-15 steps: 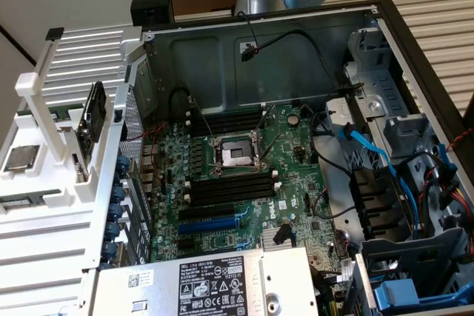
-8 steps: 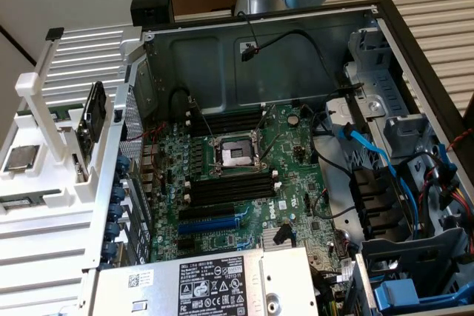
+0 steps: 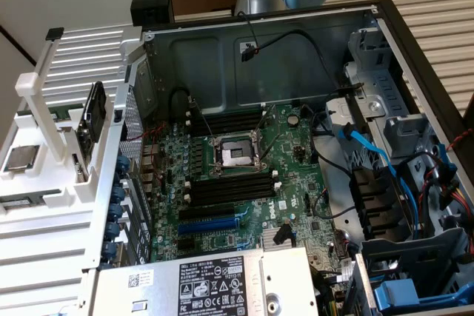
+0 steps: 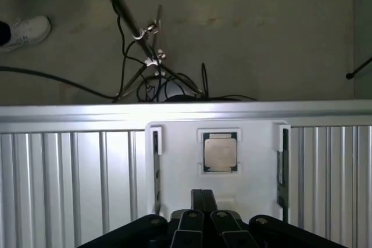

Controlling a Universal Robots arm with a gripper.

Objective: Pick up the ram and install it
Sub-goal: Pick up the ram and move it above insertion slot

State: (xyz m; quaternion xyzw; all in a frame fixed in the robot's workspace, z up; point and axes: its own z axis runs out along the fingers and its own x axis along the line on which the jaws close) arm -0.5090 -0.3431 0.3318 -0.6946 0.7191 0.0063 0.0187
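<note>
The ram [image 3: 92,120] stands upright on its edge in a white holder [image 3: 70,183] on the ribbed white table, at the exterior view's left, outside the open computer case. In the wrist view a thin dark strip, likely the ram [image 4: 281,169] seen edge-on, sits in one side slot of the holder [image 4: 250,166]. My gripper [image 4: 201,197] hangs over the holder close to a CPU chip [image 4: 220,152]. Its black fingers are shut with nothing between them. The motherboard [image 3: 244,183] lies in the case with long black memory slots [image 3: 229,186].
A CPU chip [image 3: 21,159] lies in the holder beside a tall white post [image 3: 44,86]. The case walls [image 3: 415,49], blue cables [image 3: 378,157] and a power supply [image 3: 215,283] crowd around the board. Past the table's edge [image 4: 186,111] is the floor with cables and a shoe [image 4: 26,30].
</note>
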